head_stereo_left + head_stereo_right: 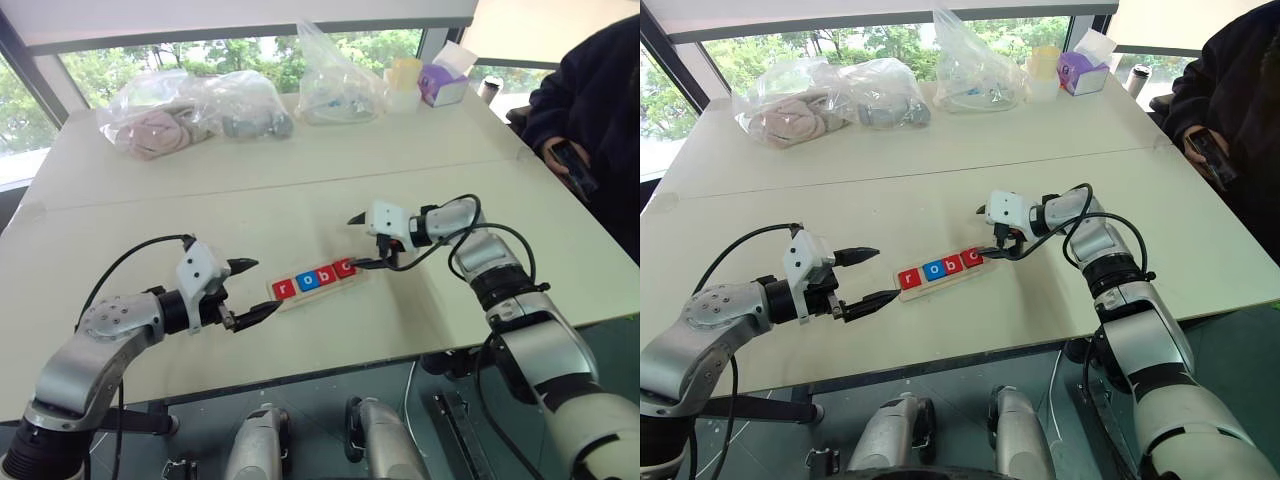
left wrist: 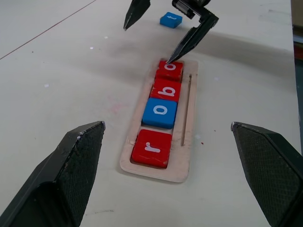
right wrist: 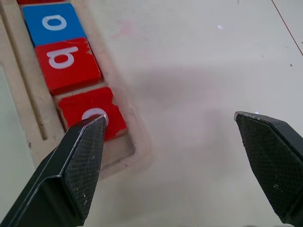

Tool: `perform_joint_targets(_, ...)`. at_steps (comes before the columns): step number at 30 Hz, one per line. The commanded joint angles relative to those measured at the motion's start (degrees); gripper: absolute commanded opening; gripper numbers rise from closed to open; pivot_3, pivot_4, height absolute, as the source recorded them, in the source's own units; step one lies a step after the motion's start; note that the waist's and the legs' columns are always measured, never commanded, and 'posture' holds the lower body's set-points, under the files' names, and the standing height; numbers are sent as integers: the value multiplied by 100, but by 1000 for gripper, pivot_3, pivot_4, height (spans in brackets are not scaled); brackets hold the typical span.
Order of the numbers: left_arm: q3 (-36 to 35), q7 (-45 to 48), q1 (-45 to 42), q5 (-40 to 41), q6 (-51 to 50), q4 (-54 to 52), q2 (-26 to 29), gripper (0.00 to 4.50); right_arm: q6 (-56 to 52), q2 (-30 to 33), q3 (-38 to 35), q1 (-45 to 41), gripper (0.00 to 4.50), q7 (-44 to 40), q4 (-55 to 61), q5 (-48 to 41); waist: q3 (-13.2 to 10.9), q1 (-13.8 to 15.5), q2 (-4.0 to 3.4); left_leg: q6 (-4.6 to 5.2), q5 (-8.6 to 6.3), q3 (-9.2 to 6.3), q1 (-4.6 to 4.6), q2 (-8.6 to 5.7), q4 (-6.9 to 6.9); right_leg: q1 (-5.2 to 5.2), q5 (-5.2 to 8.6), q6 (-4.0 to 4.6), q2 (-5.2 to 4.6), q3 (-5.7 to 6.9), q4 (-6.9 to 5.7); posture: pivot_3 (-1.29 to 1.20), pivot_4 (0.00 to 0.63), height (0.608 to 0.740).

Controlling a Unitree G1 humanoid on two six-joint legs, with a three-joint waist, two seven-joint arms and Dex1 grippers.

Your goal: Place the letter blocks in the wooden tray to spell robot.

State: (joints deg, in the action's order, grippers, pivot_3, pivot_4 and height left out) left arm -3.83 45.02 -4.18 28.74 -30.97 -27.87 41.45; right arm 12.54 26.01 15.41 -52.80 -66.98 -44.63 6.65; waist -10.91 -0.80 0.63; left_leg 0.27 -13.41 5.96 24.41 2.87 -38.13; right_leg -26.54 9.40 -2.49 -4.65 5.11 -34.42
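The wooden tray (image 1: 296, 298) lies slantwise on the table in front of me. Several letter blocks sit in it in a row: red r (image 2: 151, 148), blue o (image 2: 160, 112), red b (image 2: 165, 89) and red o (image 2: 169, 70). A blue letter block (image 2: 171, 19) lies loose on the table beyond the tray's far end. My right gripper (image 1: 360, 241) is open over that end, nothing between its fingers, and its lower fingertip (image 3: 97, 124) touches the top of the red o (image 3: 90, 109). My left gripper (image 1: 262, 286) is open and empty, just short of the tray's near end.
Clear plastic bags (image 1: 190, 110) with soft things, another bag (image 1: 335, 85), a cup (image 1: 404, 85) and a purple box (image 1: 443, 85) stand along the far edge. A person in dark sleeves (image 1: 590, 100) holding a phone sits at the right. The table's front edge (image 1: 300, 375) is close.
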Motion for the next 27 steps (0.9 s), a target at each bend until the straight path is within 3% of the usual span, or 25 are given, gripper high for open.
perform_joint_targets(1, -126, -6, 18, 45, 25, -186, 26, 4500, -1, -1, 3, -10, 4436, -31, 185, -20, 0, 2, 0, 0, 0, 0, 0, 0, 0, 0, 0, 0, 0, 0, 0, 0, 150, 725)
perform_joint_targets(16, -27, 57, -75, 14, 79, -97, -3, 4500, -31, 330, -62, -28, 4436, -81, 166, -7, 0, -1, 0, 0, 0, 0, 0, 0, 0, 0, 0, 0, 0, 0, 1, 0, 150, 725)
perform_joint_targets(27, -50, 80, -69, 18, 58, -112, 0, 4500, -131, 159, -13, 156, 4436, -62, 424, -42, 0, 0, 0, 0, 0, 0, 0, 0, 0, -1, 0, 0, 0, 0, 1, 0, 150, 725)
